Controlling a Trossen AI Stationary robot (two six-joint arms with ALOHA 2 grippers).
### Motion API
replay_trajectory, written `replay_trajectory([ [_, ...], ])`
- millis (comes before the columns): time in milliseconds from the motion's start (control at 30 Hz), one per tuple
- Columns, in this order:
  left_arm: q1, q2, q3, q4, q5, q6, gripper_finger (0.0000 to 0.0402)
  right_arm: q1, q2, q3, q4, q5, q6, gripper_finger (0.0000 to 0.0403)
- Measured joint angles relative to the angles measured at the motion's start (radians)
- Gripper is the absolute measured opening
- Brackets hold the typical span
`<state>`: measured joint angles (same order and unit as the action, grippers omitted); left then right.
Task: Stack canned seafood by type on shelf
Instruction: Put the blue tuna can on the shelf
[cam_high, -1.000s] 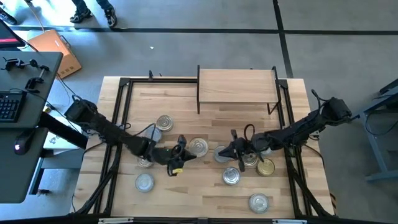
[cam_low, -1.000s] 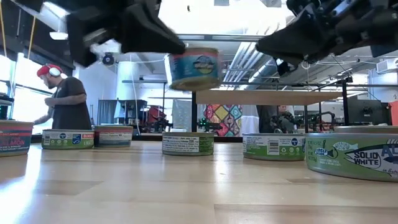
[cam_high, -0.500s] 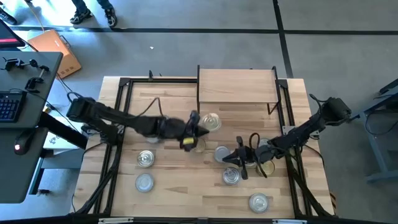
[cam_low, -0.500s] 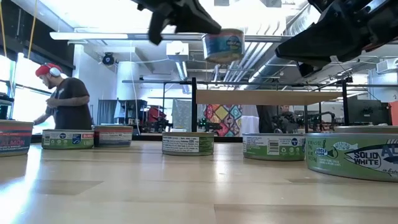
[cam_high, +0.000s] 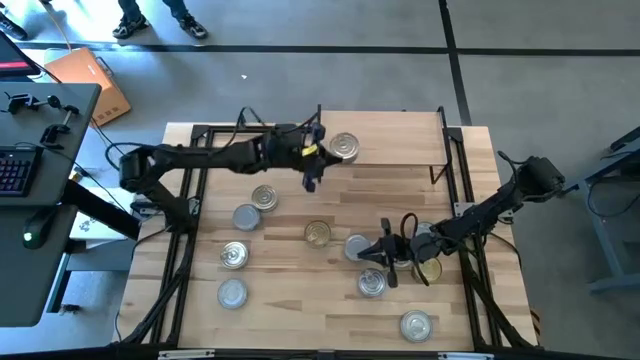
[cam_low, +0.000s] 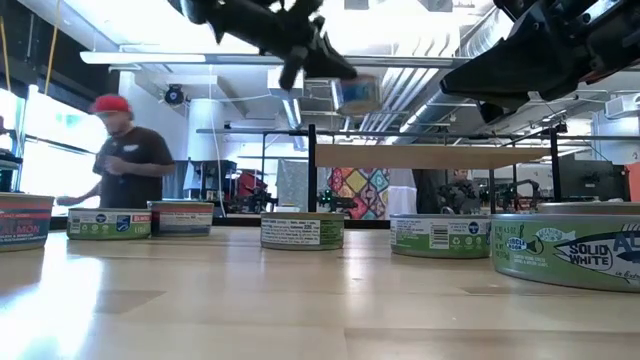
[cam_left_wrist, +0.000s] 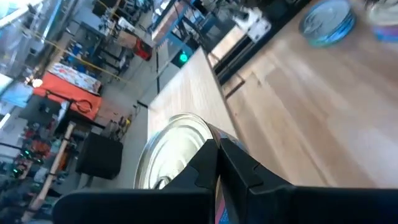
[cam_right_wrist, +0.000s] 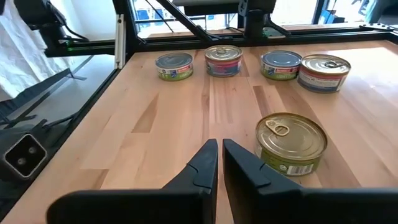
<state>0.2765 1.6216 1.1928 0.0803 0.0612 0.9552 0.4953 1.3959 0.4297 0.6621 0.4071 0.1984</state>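
— Left gripper (cam_high: 318, 150): what has it got?

— Fingers clamped on a silver tin (cam_high: 343, 148), held in the air over the left part of the light wood shelf (cam_high: 400, 140). From table height the tin (cam_low: 356, 94) hangs above the shelf board (cam_low: 440, 156), not touching it.

— And the right gripper (cam_high: 383, 256)?

— Fingers pressed together, holding nothing. It sits low over the table (cam_high: 280, 310), among tins right of centre, with a gold-lidded can (cam_right_wrist: 291, 143) just beside its fingertips.

— Where are the other tins?

— All on the tabletop. One gold-toned tin (cam_high: 317, 234) sits near the middle, four silver ones (cam_high: 234, 255) on the left side, one (cam_high: 416, 324) alone near the front edge.

— Anything behind?

— A person in a red cap (cam_low: 128, 165) stands in the room beyond.
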Motion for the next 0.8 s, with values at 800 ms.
replay_trajectory([
  [800,0.187,0.141,0.123,-0.164,-0.024,0.053,0.0006,0.0,0.0,0.0,-0.008,0.029,0.006,0.0016],
])
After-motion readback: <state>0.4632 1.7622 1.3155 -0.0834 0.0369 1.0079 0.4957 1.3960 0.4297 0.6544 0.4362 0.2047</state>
